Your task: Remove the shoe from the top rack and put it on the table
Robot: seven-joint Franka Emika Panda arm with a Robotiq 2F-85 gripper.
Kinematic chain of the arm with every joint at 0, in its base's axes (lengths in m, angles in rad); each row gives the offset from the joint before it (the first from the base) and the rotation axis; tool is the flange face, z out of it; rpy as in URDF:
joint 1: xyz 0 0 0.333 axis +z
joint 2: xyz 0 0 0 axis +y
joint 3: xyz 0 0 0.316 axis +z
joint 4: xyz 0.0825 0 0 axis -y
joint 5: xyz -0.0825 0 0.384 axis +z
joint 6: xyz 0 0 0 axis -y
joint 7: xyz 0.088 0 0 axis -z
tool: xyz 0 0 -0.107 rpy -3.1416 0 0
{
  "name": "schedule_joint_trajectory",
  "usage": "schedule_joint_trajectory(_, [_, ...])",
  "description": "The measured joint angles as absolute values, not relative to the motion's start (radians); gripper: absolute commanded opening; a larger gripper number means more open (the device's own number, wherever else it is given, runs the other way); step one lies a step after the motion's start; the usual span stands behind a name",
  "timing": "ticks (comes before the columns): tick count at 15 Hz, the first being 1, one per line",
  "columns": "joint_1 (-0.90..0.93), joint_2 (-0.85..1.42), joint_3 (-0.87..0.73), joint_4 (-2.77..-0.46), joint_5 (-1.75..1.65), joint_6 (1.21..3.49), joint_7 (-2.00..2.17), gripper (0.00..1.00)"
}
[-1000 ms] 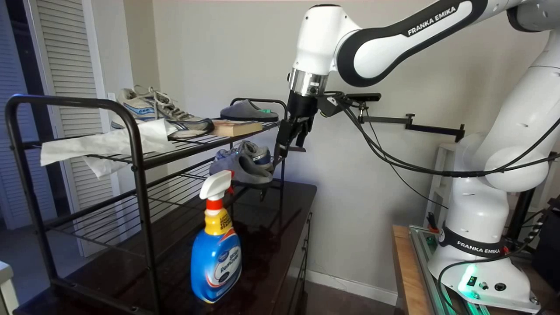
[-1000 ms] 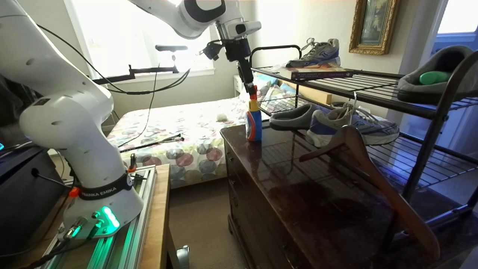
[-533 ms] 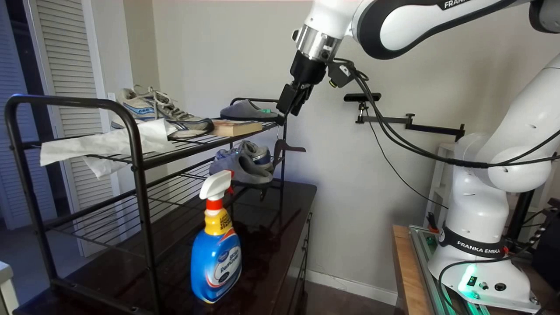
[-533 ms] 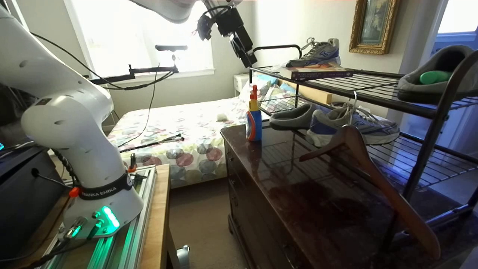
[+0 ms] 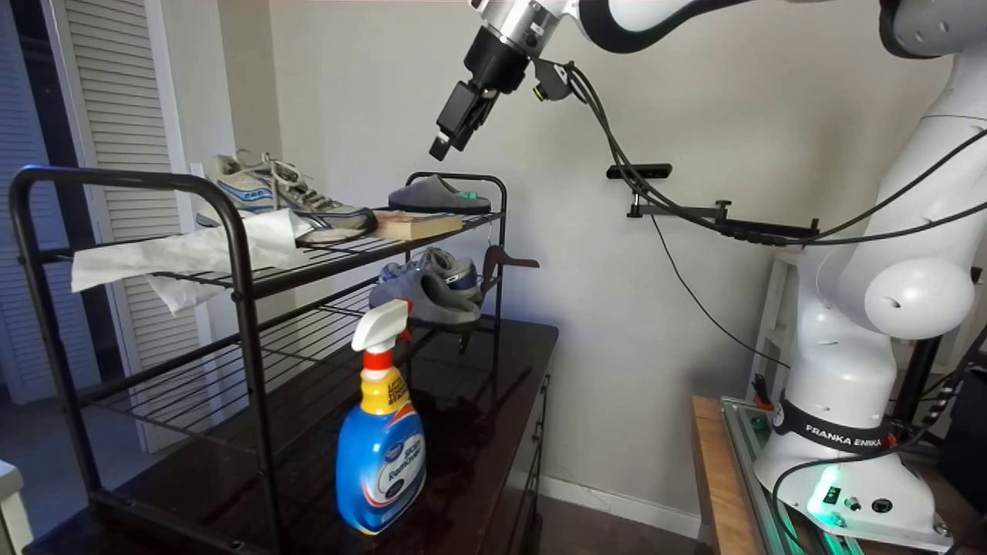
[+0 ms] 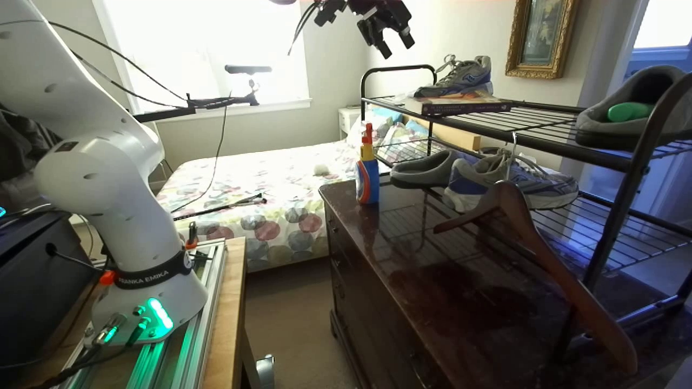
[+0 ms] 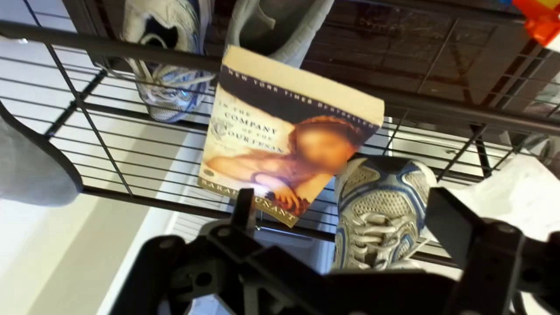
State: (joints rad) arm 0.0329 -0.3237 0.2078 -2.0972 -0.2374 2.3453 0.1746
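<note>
The shoe, a grey-and-white mesh sneaker with white laces, sits on the top rack in both exterior views (image 5: 289,196) (image 6: 459,78). Its toe and laces show in the wrist view (image 7: 376,201); its heel is hidden behind the gripper. The top rack (image 5: 339,264) is a black wire shelf, also seen in an exterior view (image 6: 540,116). My gripper (image 5: 449,148) is above the rack, tilted, apart from the shoe. It is open and empty, with its fingers spread in an exterior view (image 6: 397,46) and the wrist view (image 7: 343,208). The dark glossy table (image 6: 400,259) is under the rack.
A book (image 7: 271,144) lies beside the shoe's toe. A grey slipper (image 6: 600,121) sits farther along the top rack. White paper (image 5: 200,250) lies by the shoe. The lower shelf holds a slipper (image 6: 421,173) and a sneaker (image 6: 513,183). A spray bottle (image 5: 382,455) and hanger (image 6: 530,232) are near.
My gripper has risen from beside the rack's end and moved over the rack, toward the shoe's side. It has tilted and turned. The shoe and other objects have not moved.
</note>
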Motion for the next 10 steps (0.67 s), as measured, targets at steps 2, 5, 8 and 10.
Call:
schedule_joint_trajectory(2, [0.054, -0.249, 0.196, -2.007, -0.205, 2.346, 0.110, 1.00])
schedule_joint_trajectory(5, [0.085, -0.139, 0.201, -1.878, -0.198, 2.350, 0.086, 1.00])
schedule_joint_trajectory(8, [0.104, -0.056, 0.209, -1.783, -0.204, 2.351, 0.088, 1.00])
schedule_joint_trajectory(10, [0.105, -0.054, 0.205, -1.785, -0.204, 2.351, 0.088, 1.00])
